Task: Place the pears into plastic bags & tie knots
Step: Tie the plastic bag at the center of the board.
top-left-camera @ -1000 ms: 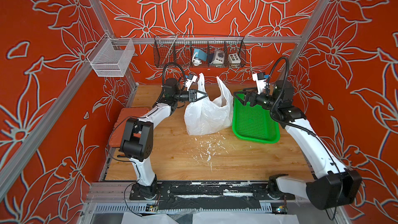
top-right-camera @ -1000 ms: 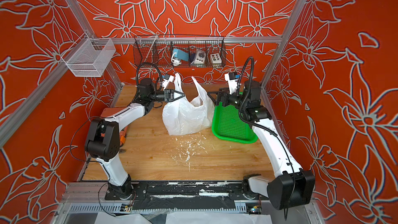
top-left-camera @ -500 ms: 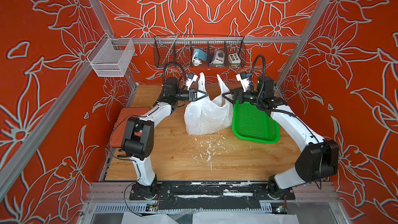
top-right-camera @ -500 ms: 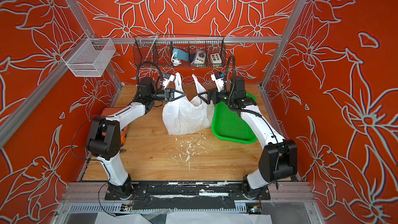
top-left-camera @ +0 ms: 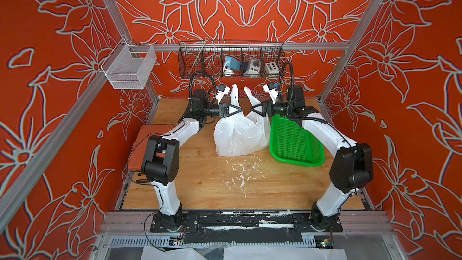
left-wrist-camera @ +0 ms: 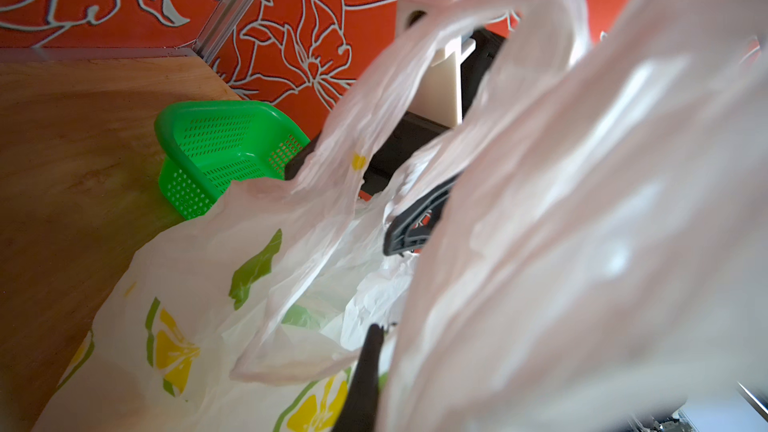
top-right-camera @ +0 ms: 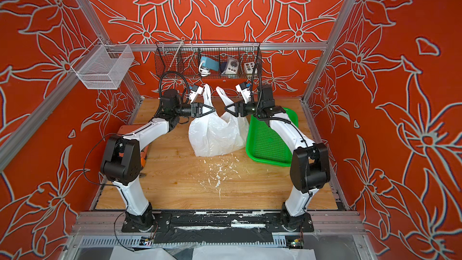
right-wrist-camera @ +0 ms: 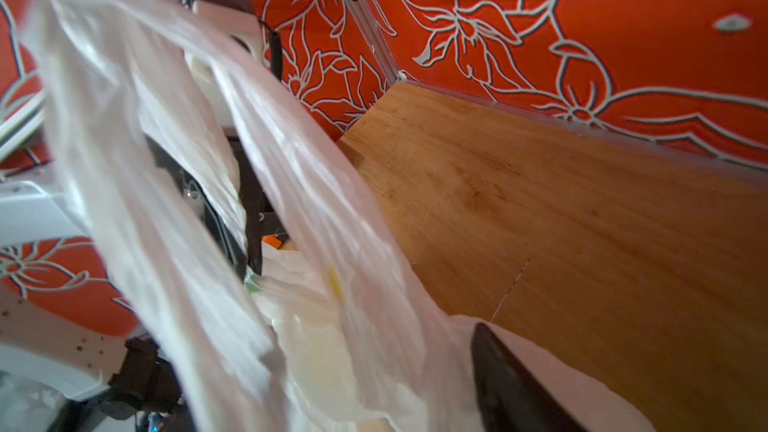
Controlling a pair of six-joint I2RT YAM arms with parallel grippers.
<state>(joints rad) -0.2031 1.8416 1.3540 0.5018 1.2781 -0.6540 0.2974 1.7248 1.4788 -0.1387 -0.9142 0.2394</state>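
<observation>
Thin white plastic carrier bag (top-left-camera: 240,136) sits on the wooden surface (top-left-camera: 212,183), touching the green mesh plastic tray (top-left-camera: 295,143), both handle loops up. It reads plain white in both top views, and only the left wrist view catches the yellow citrus print (left-wrist-camera: 172,351). Left fingers (top-left-camera: 238,109) are pressed together on the handle loop on their side. Right fingers (left-wrist-camera: 409,230) look spread with the other loop between them, one hidden behind blurred plastic in the right wrist view; pears can't be made out, bag film hides the inside everywhere.
</observation>
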